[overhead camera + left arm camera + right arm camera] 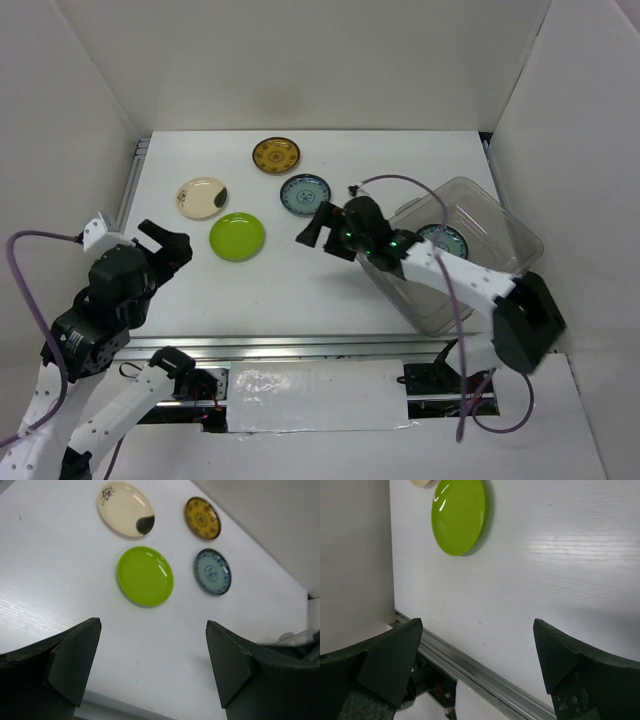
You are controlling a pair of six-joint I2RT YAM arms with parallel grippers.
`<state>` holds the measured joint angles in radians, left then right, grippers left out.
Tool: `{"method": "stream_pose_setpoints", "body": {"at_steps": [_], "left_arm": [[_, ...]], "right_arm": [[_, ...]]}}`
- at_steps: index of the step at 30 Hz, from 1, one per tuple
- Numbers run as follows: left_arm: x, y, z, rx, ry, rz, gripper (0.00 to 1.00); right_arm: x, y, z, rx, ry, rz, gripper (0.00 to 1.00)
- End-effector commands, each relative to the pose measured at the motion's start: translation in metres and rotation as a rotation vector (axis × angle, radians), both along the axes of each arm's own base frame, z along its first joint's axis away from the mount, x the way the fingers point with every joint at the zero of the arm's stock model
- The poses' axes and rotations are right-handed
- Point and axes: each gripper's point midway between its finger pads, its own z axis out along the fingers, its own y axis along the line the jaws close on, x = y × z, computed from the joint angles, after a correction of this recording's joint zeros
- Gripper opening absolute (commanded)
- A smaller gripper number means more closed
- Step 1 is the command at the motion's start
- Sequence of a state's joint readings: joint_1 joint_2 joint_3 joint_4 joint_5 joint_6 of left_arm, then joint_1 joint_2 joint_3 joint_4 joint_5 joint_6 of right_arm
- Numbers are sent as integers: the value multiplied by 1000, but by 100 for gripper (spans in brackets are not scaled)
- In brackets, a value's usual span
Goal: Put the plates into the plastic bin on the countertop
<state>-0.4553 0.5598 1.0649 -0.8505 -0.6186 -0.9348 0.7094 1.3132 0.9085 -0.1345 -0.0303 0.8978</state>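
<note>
Four plates lie on the white countertop (pixel 300 290): mustard-yellow (pixel 275 155), blue-grey (pixel 305 193), cream with a dark patch (pixel 202 197) and lime green (pixel 237 236). The clear plastic bin (pixel 500 225) stands at the right with another blue-grey plate (pixel 443 240) inside it. My right arm hides part of the bin, but the other plates are in view. My right gripper (pixel 312 228) is open and empty just right of the lime plate (pixel 459 515). My left gripper (pixel 168 240) is open and empty, left of the lime plate (pixel 145 576).
A metal rail (pixel 485 672) runs along the near edge of the countertop, and another along its left edge (pixel 135 170). White walls close in the left, back and right sides. The left wrist view also shows the cream (pixel 125 508), mustard (pixel 202 517) and blue-grey (pixel 212 571) plates.
</note>
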Motion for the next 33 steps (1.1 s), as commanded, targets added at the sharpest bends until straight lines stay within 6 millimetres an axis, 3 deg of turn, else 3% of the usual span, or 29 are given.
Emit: {"method": "stream_pose_setpoints", "body": {"at_steps": [1,2,3,4,6,7,8,9,10,11,15,16,20,24,26,30,33], "left_arm": [[-10,-2,-41,95,149,-72,99],[-11,-11,-45,78,155,-116,99],[-11,-14,-50,76,163,-138,99],[-12,-17,-60,78,181,-156,99],[-14,-24,-65,65,186,-193,99],[-16,-27,-65,57,175,-211,99],[-17,-30,-63,51,167,-228,99],[-19,-29,-59,46,153,-230,99],[-19,-29,-57,49,147,-233,99],[-20,-28,-57,58,150,-233,99],[-24,-24,-48,80,144,-235,99],[-24,-24,-48,80,141,-236,99],[-25,-24,-46,76,124,-240,99],[-24,-23,-44,76,121,-235,99],[-23,-23,-42,82,115,-234,99],[-23,-22,-38,90,108,-236,99],[-23,-20,-36,96,100,-231,99]], "right_arm": [[36,81,56,225,-103,49,100],[46,99,14,186,-21,55,99],[57,117,21,222,-26,69,98],[62,131,-13,207,43,75,97],[76,150,-21,229,63,67,97],[78,159,-55,223,145,75,96],[86,172,-45,266,137,93,95],[87,178,-51,278,168,96,94],[89,184,-76,250,202,91,93],[94,190,-73,240,211,83,93],[103,190,-101,179,258,33,89],[103,188,-115,160,284,23,84],[107,184,-135,134,348,-9,63],[108,183,-137,104,351,-25,39],[107,183,-138,97,360,-29,39],[107,185,-140,72,376,-21,52],[110,186,-140,64,397,-24,49]]}}
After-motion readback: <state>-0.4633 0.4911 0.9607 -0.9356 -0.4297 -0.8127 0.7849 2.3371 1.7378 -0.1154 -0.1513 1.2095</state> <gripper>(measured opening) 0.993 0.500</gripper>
